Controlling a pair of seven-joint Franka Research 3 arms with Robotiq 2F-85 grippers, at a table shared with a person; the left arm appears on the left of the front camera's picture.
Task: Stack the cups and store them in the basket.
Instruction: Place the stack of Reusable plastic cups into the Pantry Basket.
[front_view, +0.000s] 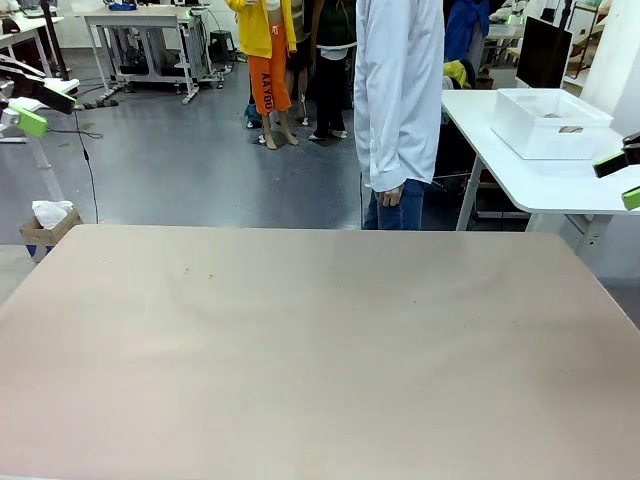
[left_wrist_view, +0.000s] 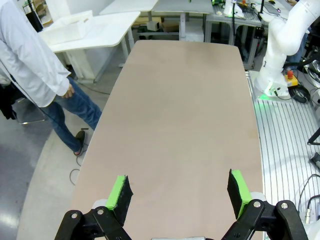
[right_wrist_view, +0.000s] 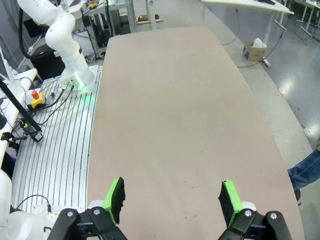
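The basket (front_view: 548, 122) is a white rectangular bin on a separate white side table at the far right; it also appears at the top left of the left wrist view as the basket (left_wrist_view: 75, 27). A small tan shape lies inside it, too small to identify. The cups are out of view. My left gripper (front_view: 32, 108) hangs open beyond the table's left edge; its wrist view has the left gripper (left_wrist_view: 179, 187) with nothing between its green pads. My right gripper (front_view: 620, 180) is open off the right edge, and the right gripper (right_wrist_view: 172, 195) is likewise empty.
The wide tan table (front_view: 320, 350) lies bare between the arms. A person in a white shirt (front_view: 398, 100) stands at its far edge. The white side table (front_view: 560, 185) stands to the right of the person. A cardboard box (front_view: 48, 225) sits on the floor at left.
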